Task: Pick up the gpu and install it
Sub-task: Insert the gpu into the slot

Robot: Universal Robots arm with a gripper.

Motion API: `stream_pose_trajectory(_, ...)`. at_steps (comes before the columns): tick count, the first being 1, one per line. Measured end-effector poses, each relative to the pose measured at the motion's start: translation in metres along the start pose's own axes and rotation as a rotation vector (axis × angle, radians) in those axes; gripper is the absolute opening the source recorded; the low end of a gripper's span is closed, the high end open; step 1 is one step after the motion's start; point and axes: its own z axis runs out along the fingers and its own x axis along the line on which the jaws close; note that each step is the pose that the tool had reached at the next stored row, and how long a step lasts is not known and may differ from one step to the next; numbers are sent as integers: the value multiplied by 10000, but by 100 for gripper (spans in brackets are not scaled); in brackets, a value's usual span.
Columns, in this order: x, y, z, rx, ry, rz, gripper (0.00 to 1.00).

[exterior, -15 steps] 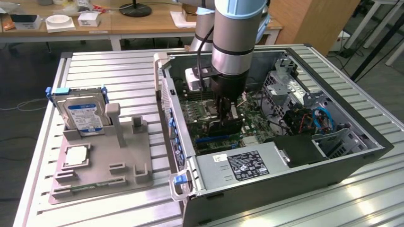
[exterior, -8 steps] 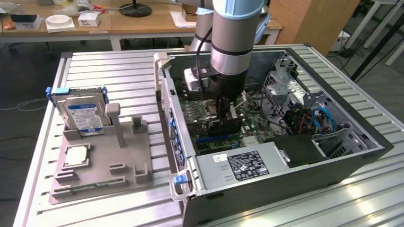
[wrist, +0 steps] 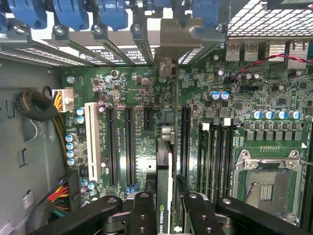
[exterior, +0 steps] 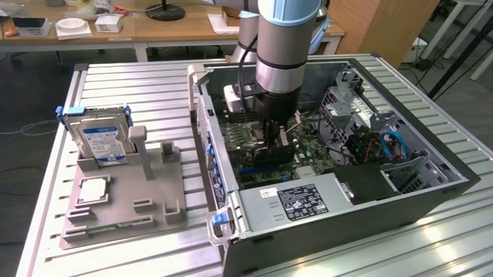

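Black fingers (wrist: 142, 215) clamped on gpu (wrist: 166, 171), card held edge-on and upright over motherboard slots inside case. Ribbed metal bench (exterior: 138, 81); open computer case (exterior: 370, 231) on it; grey fixture tray (exterior: 123, 222) at nine o'clock of case, exterior view; green motherboard (wrist: 142, 147); hard drive (exterior: 103, 141) standing in tray.

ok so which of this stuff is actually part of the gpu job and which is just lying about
In the job:
- gpu, held edge-on in the gripper
- motherboard slots beneath it
- open computer case

Lying about:
- hard drive
- memory stick
- grey holder tray they sit in
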Motion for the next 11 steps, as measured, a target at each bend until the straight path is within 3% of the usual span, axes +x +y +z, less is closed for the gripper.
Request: stream_pose_trajectory(11,0,1,1,1,-2,2,26)
